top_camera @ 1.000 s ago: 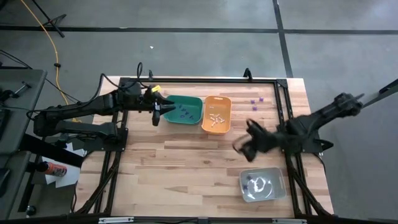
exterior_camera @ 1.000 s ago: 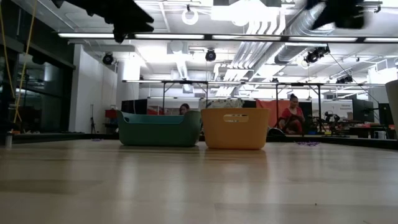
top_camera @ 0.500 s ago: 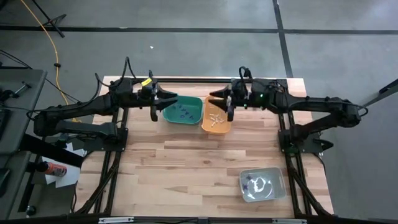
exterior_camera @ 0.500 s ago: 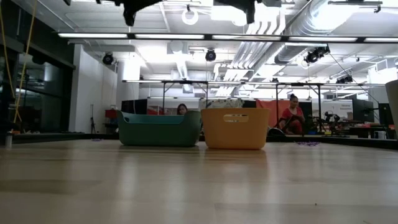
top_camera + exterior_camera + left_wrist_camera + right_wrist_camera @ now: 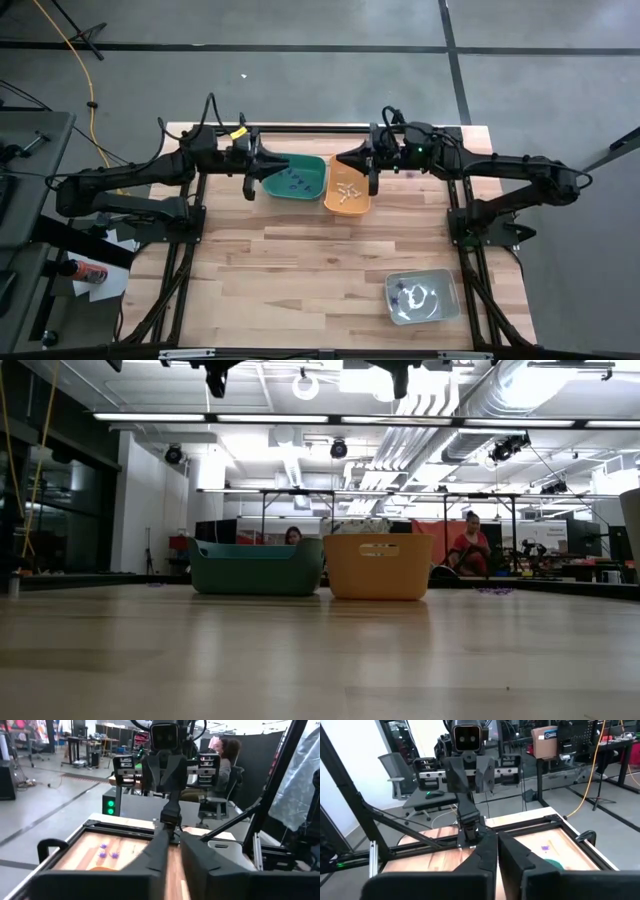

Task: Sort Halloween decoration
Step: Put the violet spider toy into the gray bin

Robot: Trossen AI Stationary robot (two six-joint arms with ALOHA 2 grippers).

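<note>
The Halloween decoration is tiny trinkets. Purple ones (image 5: 294, 180) lie in the green bin (image 5: 312, 197), cream ones (image 5: 347, 191) in the orange bin (image 5: 360, 205). A mixed few (image 5: 415, 296) sit in the grey bin (image 5: 445, 305). A few loose purple ones (image 5: 103, 853) lie on the table's far right. My left gripper (image 5: 268, 170) hangs level over the green bin's left rim, shut but for a slit, with nothing in it (image 5: 175, 847). My right gripper (image 5: 342, 160) hangs level over the orange bin's far end, shut and empty (image 5: 497, 839). The two grippers face each other.
The green and orange bins stand side by side at the table's far middle; the grey bin stands near the right front corner. A black frame (image 5: 330, 128) runs round the table. Bare wood (image 5: 290, 270) spreads over the near left. People sit in the room behind (image 5: 470, 550).
My right gripper has swung from the table's right middle toward the far edge, risen, turned level over the orange bin, and shut. My left gripper has tipped up to level over the green bin's left rim and drawn its fingers together. No trinket or bin has moved.
</note>
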